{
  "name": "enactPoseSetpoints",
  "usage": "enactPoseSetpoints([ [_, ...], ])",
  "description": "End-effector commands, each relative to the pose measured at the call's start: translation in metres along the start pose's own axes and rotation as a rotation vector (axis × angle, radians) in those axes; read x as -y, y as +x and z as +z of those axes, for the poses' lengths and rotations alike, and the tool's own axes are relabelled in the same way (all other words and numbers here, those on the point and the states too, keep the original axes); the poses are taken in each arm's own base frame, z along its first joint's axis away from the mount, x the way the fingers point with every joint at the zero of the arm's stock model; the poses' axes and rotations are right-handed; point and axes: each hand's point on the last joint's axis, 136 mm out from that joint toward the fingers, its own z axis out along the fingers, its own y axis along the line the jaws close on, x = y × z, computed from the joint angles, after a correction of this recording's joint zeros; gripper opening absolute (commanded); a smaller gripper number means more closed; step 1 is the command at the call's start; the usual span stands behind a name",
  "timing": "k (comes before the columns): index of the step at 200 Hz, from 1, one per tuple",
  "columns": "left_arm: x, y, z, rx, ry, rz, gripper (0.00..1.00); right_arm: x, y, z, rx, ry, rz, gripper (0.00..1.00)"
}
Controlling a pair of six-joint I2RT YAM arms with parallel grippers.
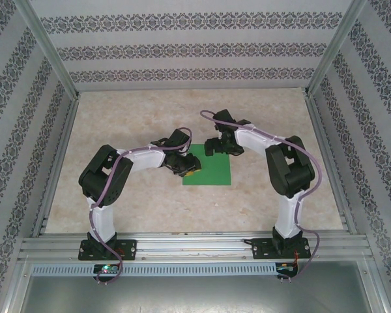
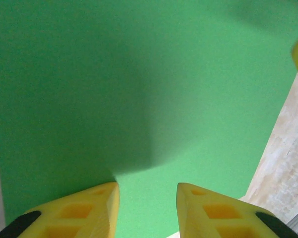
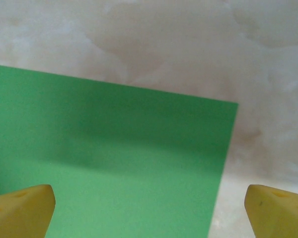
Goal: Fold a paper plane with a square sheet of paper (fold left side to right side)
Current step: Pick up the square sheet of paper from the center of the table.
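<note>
top external view: at the near edge a metal rail (image 1: 195, 242) carries both arm bases, one at the left and one at the right; each arm rises and bends inward over the pale marbled table (image 1: 130, 202)

just beyond, at the middle of the table, the square sheet of paper (image 1: 214, 172) lies flat and unfolded, bright green, between the two arms; the left gripper (image 1: 188, 171) sits low over its left edge, toward the near left corner, and the right gripper (image 1: 217, 149) hangs over its far edge

left wrist view: the left gripper (image 2: 146, 198) shows two yellow fingertips (image 2: 102, 208) standing a little apart, with a clear gap between them; green paper shows through that gap and nothing is pinched there; the sheet (image 2: 114, 74) spreads away from the tips with a soft shadow across its middle, and a strip of table (image 2: 283, 163) shows past its right edge

right wrist view: the right gripper (image 3: 149, 198) has its jaws spread wide, one yellow tip at each lower corner of the frame, holding nothing; one corner of the sheet (image 3: 114, 148) lies under them, flat on the table (image 3: 188, 49)

farthest off, bare table runs to a patterned wall (image 1: 195, 52)
</note>
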Motion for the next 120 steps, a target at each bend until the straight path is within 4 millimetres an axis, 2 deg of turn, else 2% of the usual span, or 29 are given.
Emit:
enactPoseSetpoints([
  [1, -0.025, 0.014, 0.013, -0.058, -0.071, -0.019, 0.35, -0.006, 0.004, 0.008, -0.049, 0.009, -0.028, 0.98],
  [53, -0.033, 0.016, 0.018, -0.066, -0.09, -0.031, 0.34, -0.015, 0.022, 0.022, -0.128, -0.029, -0.009, 0.97],
  [120, -0.03, 0.015, 0.02, -0.062, -0.065, -0.037, 0.34, -0.037, 0.039, 0.007, -0.153, -0.075, -0.017, 0.95],
])
